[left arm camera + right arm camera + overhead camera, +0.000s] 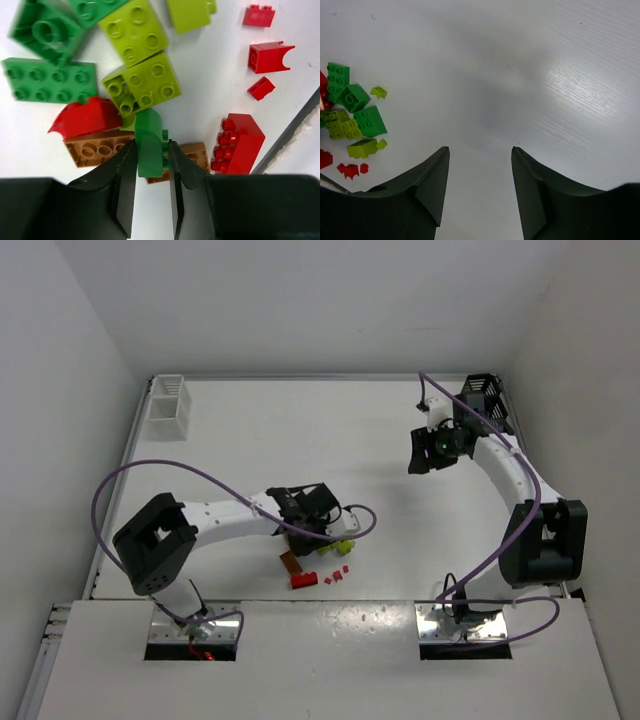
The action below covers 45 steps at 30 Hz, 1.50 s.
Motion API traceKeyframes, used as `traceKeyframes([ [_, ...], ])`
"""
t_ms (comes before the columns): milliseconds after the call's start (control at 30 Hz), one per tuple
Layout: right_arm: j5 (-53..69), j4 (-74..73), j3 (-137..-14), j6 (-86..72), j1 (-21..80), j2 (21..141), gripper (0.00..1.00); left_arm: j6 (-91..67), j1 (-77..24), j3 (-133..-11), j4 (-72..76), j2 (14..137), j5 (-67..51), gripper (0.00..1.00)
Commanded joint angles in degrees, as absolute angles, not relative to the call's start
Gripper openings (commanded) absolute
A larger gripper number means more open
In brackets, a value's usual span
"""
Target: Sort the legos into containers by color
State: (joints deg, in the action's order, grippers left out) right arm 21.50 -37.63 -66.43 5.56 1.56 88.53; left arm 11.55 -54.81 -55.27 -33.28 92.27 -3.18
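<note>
Between left fingers (125, 190): green brick (150, 145), pinched | right fingers (430, 185): apart

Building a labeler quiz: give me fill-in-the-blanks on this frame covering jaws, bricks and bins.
1. The brick clamped between the left jaws is ____.
2. The right jaws stand ____, with nothing between them.
3. The white container sits at the far ____ corner of the table.
4. The black container stands nearest the ____ jaws.
Missing words: green; open; left; right.
</note>
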Motion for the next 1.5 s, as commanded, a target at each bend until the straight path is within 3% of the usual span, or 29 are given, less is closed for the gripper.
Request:
traceKeyframes([
  [0,23.6,-37.4,-66.4,6.1,1.2,86.9,0.53,11.8,-51.3,-60.8,-35.4,88.3,-3.2,0.1],
  [300,26.7,-36.3,-64.7,5.4,2.5,86.4,0.53,8.0,-31.4,-73.5,-38.6,80.3,-10.8,0.07],
  [533,27.9,-35.0,-64.7,4.1,5.2,87.5,0.5,3.6,-2.3,-78.0,-36.6,77.1,-11.4,0.02],
  [700,27.3,-32.9,-64.7,2.8,8.4,88.1,0.49,5.0,15.2,-87.2,-37.8,86.4,-17.1,0.02],
  [833,26.1,-32.9,-64.2,2.8,10.5,88.1,0.49,5.0,22.7,-95.9,-40.0,94.0,-22.7,0.02],
  [1033,25.0,-32.3,-63.6,2.8,11.8,88.1,0.49,4.5,23.6,-105.0,-40.0,106.1,-23.2,0.02],
  [1467,24.4,-32.3,-63.6,3.3,12.8,89.8,0.49,3.4,20.7,-118.1,-40.1,120.0,-16.4,0.06],
])
